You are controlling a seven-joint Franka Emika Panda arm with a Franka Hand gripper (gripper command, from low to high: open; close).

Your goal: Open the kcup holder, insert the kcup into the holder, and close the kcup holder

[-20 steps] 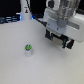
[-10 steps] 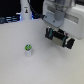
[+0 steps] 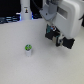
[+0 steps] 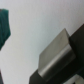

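The kcup, a small white pod with a green top, stands alone on the white table at the exterior view's left of centre. The white arm reaches down at the exterior view's upper right. Its dark gripper is against a black boxy shape that looks like the kcup holder, mostly hidden by the arm. I cannot tell the jaws apart. The wrist view shows a close, blurred grey slab over a black body, likely the holder's front. No fingers show there. The gripper is well away from the kcup.
A tall white bottle-like object with a dark mark stands at the back on the exterior view's left. Dark background runs along the far table edge. A dark teal shape shows at the wrist view's edge.
The arm and gripper have shifted only slightly by the black box. The kcup has not moved.
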